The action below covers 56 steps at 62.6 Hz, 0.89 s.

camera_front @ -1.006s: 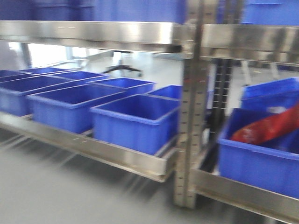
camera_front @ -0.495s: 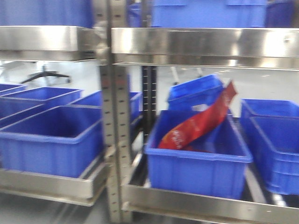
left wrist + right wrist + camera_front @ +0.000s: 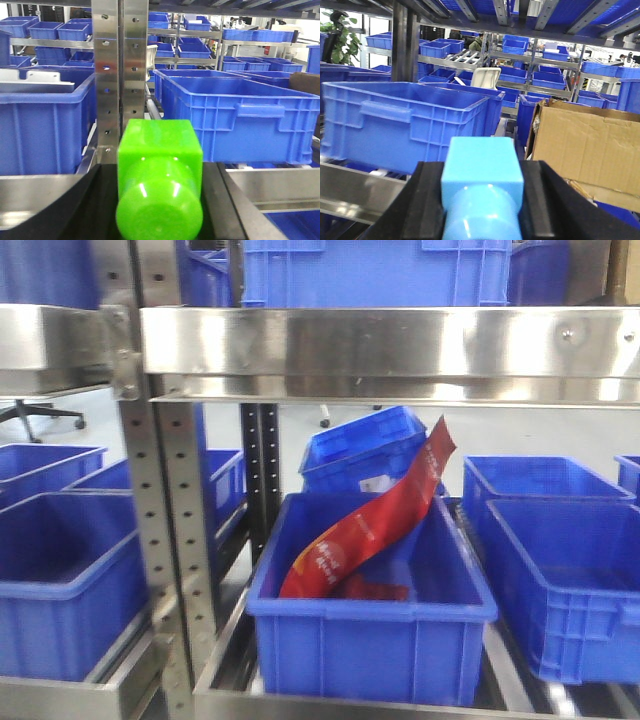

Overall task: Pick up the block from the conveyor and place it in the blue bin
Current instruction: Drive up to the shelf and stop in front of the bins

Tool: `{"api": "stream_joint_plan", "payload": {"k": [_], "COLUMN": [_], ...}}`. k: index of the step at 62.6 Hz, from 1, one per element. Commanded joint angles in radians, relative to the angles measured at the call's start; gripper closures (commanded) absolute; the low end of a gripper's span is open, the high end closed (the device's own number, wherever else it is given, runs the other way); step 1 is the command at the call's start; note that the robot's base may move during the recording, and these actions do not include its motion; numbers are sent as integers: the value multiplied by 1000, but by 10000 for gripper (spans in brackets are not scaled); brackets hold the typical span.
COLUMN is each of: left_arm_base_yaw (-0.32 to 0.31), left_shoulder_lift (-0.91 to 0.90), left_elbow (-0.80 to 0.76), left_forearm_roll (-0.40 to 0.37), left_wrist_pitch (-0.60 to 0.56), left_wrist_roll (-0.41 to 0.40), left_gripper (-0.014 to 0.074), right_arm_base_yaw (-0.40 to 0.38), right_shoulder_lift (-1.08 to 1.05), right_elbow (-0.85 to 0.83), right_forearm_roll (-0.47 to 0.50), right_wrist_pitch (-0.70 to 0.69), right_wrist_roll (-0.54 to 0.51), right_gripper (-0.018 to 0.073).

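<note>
So it's a steel rack, with a lower shelf [image 3: 300, 708] of rails and a shiny upper shelf [image 3: 390, 340], bolted to a holed upright post [image 3: 165, 520]. A blue bin [image 3: 370, 650] sits at the front middle of the lower level. A second bin [image 3: 570, 610] is just beside it on the right, with a third bin [image 3: 530, 475] behind that one. A tilted bin [image 3: 365, 445] is propped up at the back. Left of the post there's a left bin [image 3: 60, 610] on the neighbouring bay. Up top, a big bin [image 3: 380, 275] sits on the upper shelf.
</note>
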Motion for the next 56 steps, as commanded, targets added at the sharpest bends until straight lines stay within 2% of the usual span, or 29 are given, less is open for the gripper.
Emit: {"api": "stream_joint_plan", "payload": {"k": [1, 56], "left_arm_base_yaw": [-7, -7], "left_shoulder_lift": [-4, -4], "left_elbow": [-2, -2], "left_forearm_roll": [2, 2], "left_wrist_pitch": [-21, -21], "left_wrist_roll": [1, 1], "left_gripper": [707, 707], "right_arm_base_yaw": [2, 2], "right_shoulder_lift": [-5, -5], "right_elbow": [3, 3], "right_forearm_roll": [-5, -5], "right_wrist_pitch": [-12, -11], "right_wrist_roll": [-6, -6], "right_gripper": [721, 721]}}
